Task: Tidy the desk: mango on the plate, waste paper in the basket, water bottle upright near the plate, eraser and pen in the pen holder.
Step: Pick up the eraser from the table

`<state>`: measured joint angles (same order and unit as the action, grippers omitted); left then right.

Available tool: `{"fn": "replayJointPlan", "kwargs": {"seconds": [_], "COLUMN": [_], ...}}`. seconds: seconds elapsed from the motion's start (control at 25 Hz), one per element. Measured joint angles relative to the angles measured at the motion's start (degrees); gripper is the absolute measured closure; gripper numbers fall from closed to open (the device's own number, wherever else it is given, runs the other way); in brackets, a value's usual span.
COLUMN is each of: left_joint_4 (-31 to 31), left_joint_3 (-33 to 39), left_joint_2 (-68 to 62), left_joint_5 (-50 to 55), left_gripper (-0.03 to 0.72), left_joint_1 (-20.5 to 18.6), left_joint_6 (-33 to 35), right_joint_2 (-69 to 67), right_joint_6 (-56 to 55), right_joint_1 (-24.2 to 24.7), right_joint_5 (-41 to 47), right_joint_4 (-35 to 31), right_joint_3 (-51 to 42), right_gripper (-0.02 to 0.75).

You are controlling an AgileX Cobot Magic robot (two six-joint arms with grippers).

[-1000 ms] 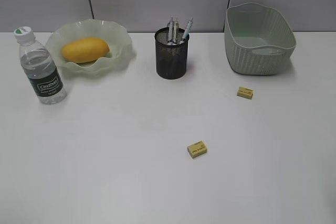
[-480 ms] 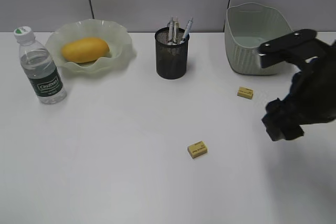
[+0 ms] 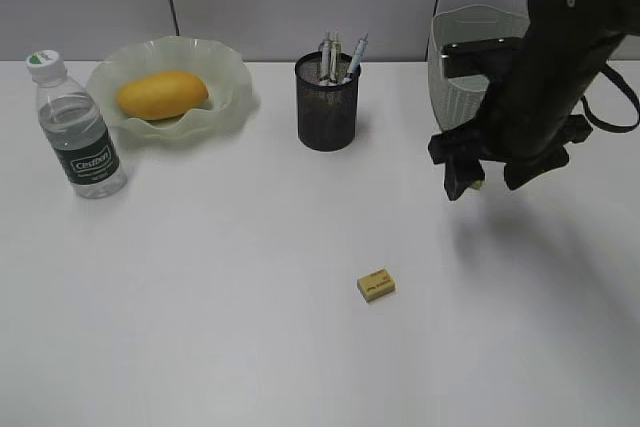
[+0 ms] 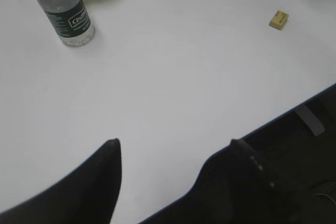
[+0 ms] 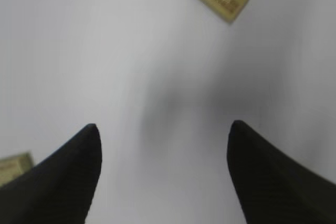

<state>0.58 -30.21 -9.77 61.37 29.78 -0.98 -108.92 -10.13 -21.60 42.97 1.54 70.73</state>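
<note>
Right pincer poised over far eraser, jaws apart

Right gripper (image 3: pixel 487 175) hanging above the desk (image 3: pixel 200 327), jaws spread wide, nothing between them. Far eraser (image 3: pixel 477 184) just below and between the fingertips, mostly hidden in the exterior view; in the right wrist view a yellow block ahead of the fingertips at the upper edge, another at the lower left corner beside the left finger (image 5: pixel 68 177). Near eraser (image 3: pixel 375 285) well apart, toward the front and the left. Basket (image 3: pixel 462 67) right behind the arm, partly covered. Pen holder (image 3: pixel 327 102) off to the left with pens (image 3: pixel 340 55) upright inside. Farther left, mango (image 3: pixel 162 94) lying in the plate (image 3: pixel 228 97), water bottle (image 3: pixel 79 130) upright just beside it. Left gripper (image 4: pixel 173 156) near the desk's front edge, jaws also apart and empty.
</note>
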Motion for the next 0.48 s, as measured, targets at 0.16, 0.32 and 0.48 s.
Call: {"fn": "replayJointPlan", "kwargs": {"seconds": [0.16,0.32,0.48], "left_joint_4": [0.00,0.00,0.00], "left_joint_3": [0.00,0.00,0.00], "left_joint_2": [0.00,0.00,0.00], "left_joint_5": [0.00,0.00,0.00], "left_gripper": [0.207,0.207,0.207], "left_joint_1": [0.00,0.00,0.00], "left_joint_6": [0.00,0.00,0.00], "right_joint_2": [-5.42,-9.42,-12.12], "right_joint_6": [-3.93,-10.67,-18.25], "right_joint_1": [2.77,4.10,4.17], "right_joint_5": [-0.65,-3.24,-6.17], "right_joint_4": [-0.69,-0.75,-0.69], "right_joint_3": [6.08,10.22,11.57], "right_gripper": [0.153,0.153,0.153]}}
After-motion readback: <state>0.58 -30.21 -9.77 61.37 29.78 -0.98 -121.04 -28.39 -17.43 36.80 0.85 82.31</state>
